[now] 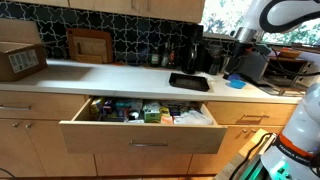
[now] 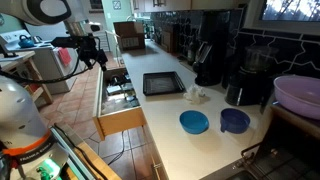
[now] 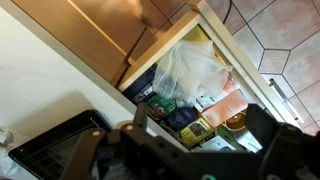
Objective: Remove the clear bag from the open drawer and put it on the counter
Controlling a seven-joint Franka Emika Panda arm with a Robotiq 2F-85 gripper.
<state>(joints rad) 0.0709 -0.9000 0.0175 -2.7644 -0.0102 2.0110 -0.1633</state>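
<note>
In the wrist view the gripper (image 3: pixel 198 142) is a dark blur cut off by the bottom edge, its fingers (image 3: pixel 140 122) spread apart around nothing. The clear bag (image 3: pixel 195 68), crinkled glossy plastic, lies mid-frame over half-hidden packets. In an exterior view it is only a pale patch at the right end of the wooden drawer (image 1: pixel 140 135), below the white counter (image 1: pixel 110 75).

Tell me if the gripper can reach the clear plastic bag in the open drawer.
Probably yes: the gripper hangs open above the wooden drawer; the clear plastic bag lies uncovered on top.
</note>
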